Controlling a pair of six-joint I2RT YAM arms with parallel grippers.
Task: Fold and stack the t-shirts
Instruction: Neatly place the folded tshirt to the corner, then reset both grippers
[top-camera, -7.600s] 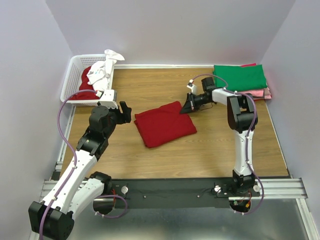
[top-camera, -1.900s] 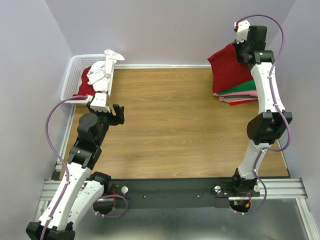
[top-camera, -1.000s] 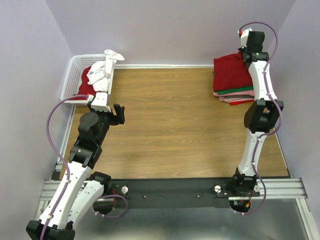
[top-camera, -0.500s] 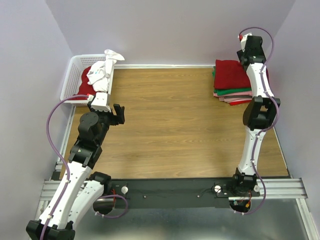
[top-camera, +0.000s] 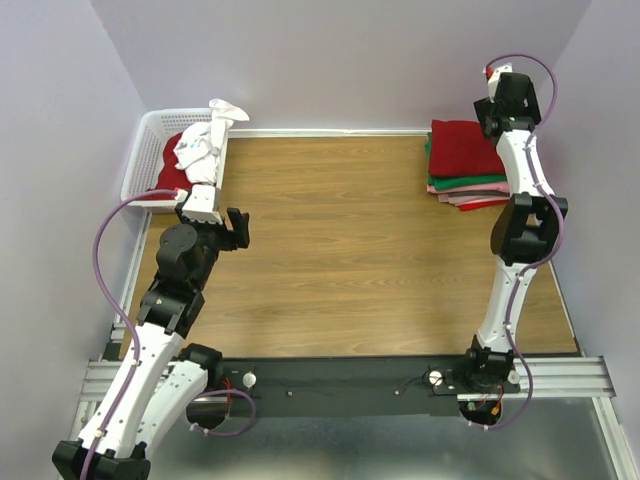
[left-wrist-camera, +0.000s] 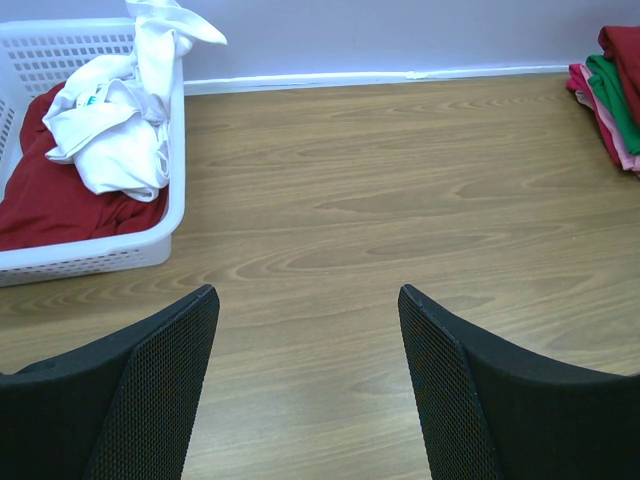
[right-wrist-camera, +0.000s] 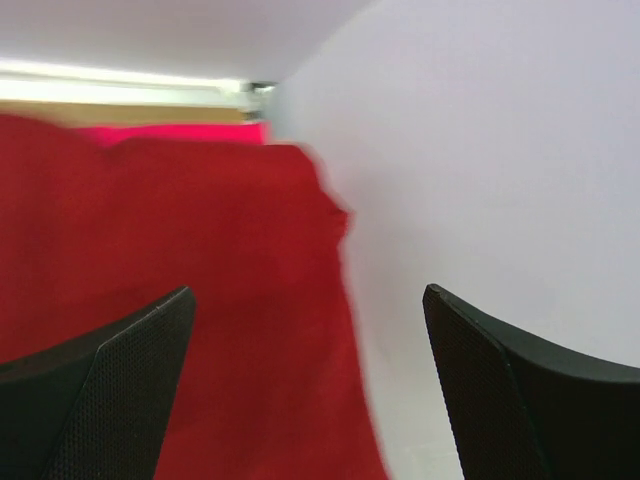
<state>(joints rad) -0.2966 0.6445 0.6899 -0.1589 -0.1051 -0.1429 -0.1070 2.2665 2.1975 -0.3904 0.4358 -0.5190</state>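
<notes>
Arm outstretched, right tool (top-camera: 494, 108) hangs spread over stacked t-shirts (top-camera: 462, 158); left tool (left-wrist-camera: 308, 296) spread, arm bent.

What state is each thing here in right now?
Dark red cloth t-shirt: folded, topping stack.
Green and pink t-shirts beneath: folded.
White plastic lattice basket: holding unfolded shirts.
White cloth t-shirt: crumpled in basket.
Left jaws: open, empty.
Right jaws: open, empty.
</notes>
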